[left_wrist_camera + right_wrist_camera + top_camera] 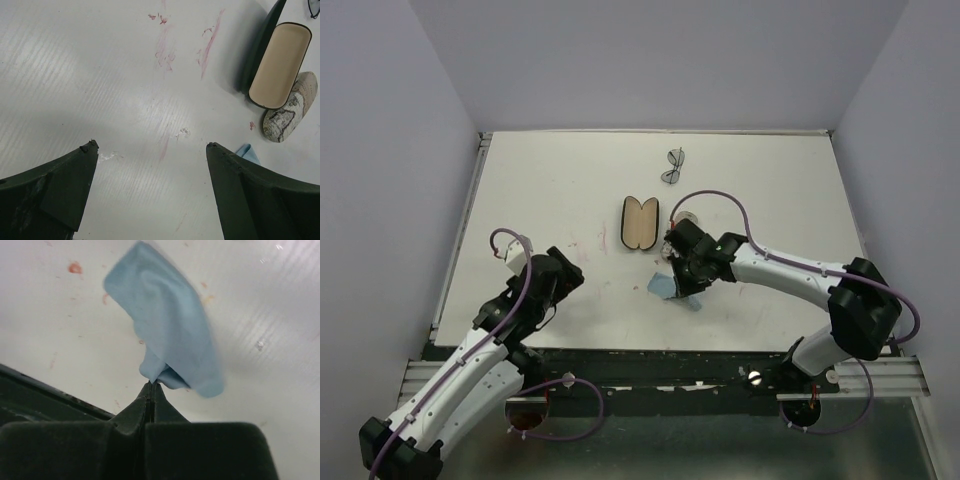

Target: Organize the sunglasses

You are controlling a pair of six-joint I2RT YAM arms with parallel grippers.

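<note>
Dark-frame sunglasses (674,166) lay near the counter (540,190) far edge, well apart from me, open case (640,222) between. My right fingers (151,390) were pinched shut on blue cloth (170,335); left fingers (225,165) were spread wide, empty, over bare counter.

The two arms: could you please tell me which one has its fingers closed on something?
The right arm: its fingers are pinched shut on the blue cloth. The left arm's fingers stand wide apart above the table, holding nothing.
</note>
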